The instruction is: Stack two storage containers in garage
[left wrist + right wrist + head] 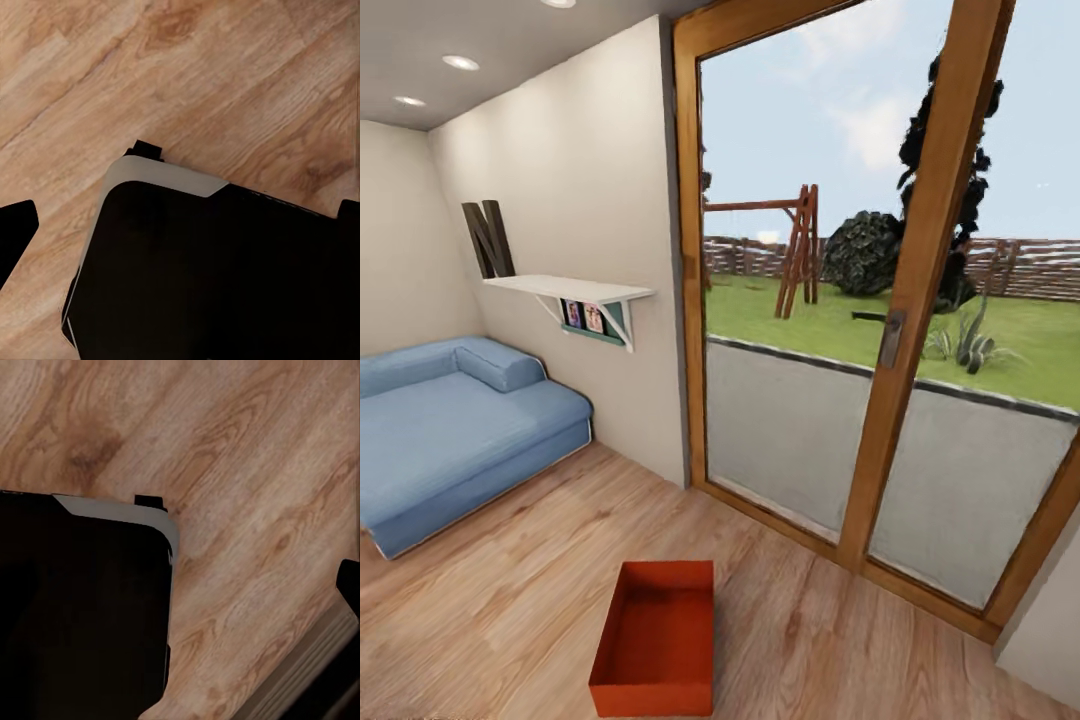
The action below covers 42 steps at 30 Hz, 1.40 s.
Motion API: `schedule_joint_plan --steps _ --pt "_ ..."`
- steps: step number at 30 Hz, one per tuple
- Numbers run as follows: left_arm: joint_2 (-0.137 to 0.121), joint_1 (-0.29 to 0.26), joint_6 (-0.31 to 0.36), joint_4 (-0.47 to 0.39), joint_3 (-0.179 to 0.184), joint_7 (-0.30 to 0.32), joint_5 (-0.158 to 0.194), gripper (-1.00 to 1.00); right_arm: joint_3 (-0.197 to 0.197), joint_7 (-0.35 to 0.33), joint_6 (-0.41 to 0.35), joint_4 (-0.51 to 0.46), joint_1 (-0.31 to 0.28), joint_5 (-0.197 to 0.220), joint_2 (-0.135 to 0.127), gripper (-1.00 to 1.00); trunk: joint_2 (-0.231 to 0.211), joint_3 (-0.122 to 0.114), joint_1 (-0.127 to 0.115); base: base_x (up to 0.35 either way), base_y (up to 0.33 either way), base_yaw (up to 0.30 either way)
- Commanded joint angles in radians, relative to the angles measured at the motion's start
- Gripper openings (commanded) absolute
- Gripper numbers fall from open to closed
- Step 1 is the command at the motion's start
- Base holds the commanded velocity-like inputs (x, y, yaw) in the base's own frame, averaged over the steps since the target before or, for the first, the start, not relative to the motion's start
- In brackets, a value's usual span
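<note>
- Across the living room, the light wood plank floor (520, 590) spreads under every camera.
- Wood-framed glass doors (920, 300) fill the far side, with lawn and a wooden swing frame (798, 250) behind.
- One long blue sofa (450, 430) lies along the plain white wall.
- A white wall shelf (565, 290) hangs above it.
- One red-orange rectangular plastic storage container (657, 635) sits open-topped on the planks, near the doors.
- Each wrist camera shows a dark robot body over planks; neither claw's state can be told.
</note>
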<state>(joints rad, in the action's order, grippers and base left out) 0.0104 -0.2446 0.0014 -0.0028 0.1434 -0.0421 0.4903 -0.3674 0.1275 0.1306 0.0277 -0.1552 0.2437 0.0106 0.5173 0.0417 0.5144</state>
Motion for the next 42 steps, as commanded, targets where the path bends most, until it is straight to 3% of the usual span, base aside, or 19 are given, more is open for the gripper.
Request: schedule_joint_plan --steps 1,12,23,42 --pt "0.000 -0.001 0.000 0.000 0.008 -0.004 0.011 1.00 -0.008 0.001 0.006 0.003 -0.001 0.009 0.001 1.00 0.002 0.002 0.001 0.208 -0.081 0.269" --pt "-0.003 -0.001 -0.001 -0.001 0.008 -0.004 0.016 1.00 -0.008 0.001 0.006 0.003 -0.001 0.009 0.000 1.00 0.002 0.002 0.001 0.068 -0.012 0.267" --pt "-0.003 -0.001 -0.039 0.000 0.006 -0.004 0.020 1.00 -0.013 0.013 0.003 0.003 -0.001 0.006 -0.003 1.00 0.002 0.002 0.001 0.001 0.000 0.043" --pt "-0.003 -0.001 -0.043 0.000 0.005 -0.004 0.016 1.00 -0.014 0.014 0.006 0.003 -0.001 0.004 -0.002 1.00 0.002 0.002 0.001 0.192 0.246 0.000"
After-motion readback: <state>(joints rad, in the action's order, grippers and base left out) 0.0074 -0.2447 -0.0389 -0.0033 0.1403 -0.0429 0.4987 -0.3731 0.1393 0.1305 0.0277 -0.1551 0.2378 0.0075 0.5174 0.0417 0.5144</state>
